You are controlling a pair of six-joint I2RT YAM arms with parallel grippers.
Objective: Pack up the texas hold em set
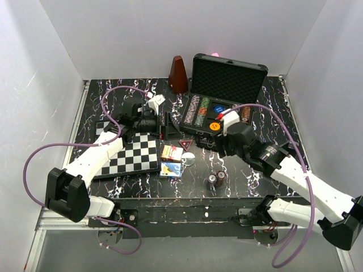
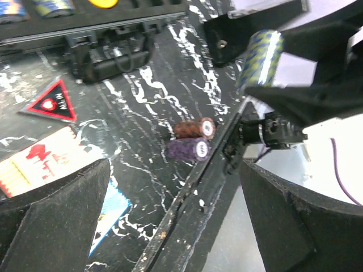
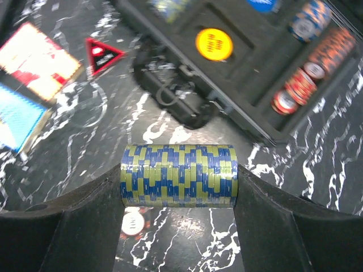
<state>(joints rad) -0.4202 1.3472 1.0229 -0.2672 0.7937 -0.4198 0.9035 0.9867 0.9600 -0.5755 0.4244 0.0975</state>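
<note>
left gripper (image 2: 176, 187): jaws wide apart, holding nothing, high over the worktop (image 1: 249, 175) by the card boxes (image 1: 171, 160)
right gripper (image 3: 178, 184): jaws clamped on the yellow-and-blue chip roll (image 3: 178, 174), held sideways just in front of the case (image 1: 228, 79)
case: open at the far edge, right of centre, lid upright
brown chip roll (image 2: 190, 128): standing on end against the purple chip roll (image 2: 184, 151), near the near edge
card boxes: mid-worktop, beside the chessboard (image 1: 133, 156)

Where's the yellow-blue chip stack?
The chip stack sits centre of the right wrist view, gripped in the right hand, in front of the case handle.
</note>
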